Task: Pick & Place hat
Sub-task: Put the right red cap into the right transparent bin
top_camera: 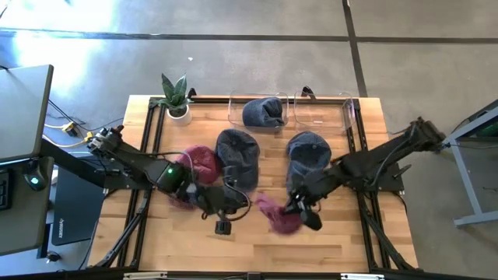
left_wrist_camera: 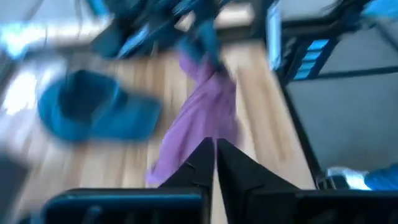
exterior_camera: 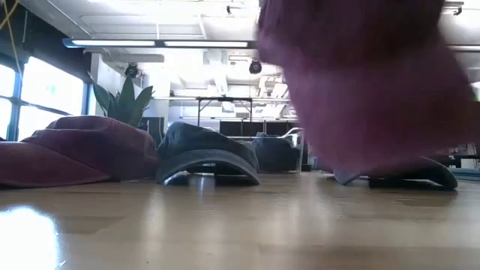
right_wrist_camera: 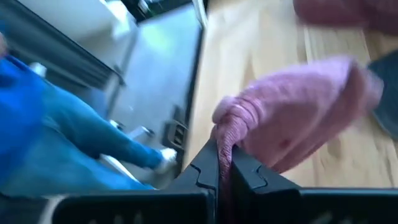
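The right claw [right_wrist_camera: 222,163] pinches the pink hat [right_wrist_camera: 297,107], which hangs from it over the tabletop [top_camera: 342,233]; the left claw [left_wrist_camera: 214,157] is pressed together, empty, just left.

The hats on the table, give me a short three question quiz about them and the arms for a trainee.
1. True or false: the right gripper has its fingers shut on the pink hat.
2. How many clear bins stand at the table's far edge? A) one B) two C) three
3. Fill in: the bin nearer the potted plant holds a dark ___.

Key: 1 true. 2 B: the second bin shows nothing inside. 3 hat. The left gripper, fingers shut, sits near the maroon hat.
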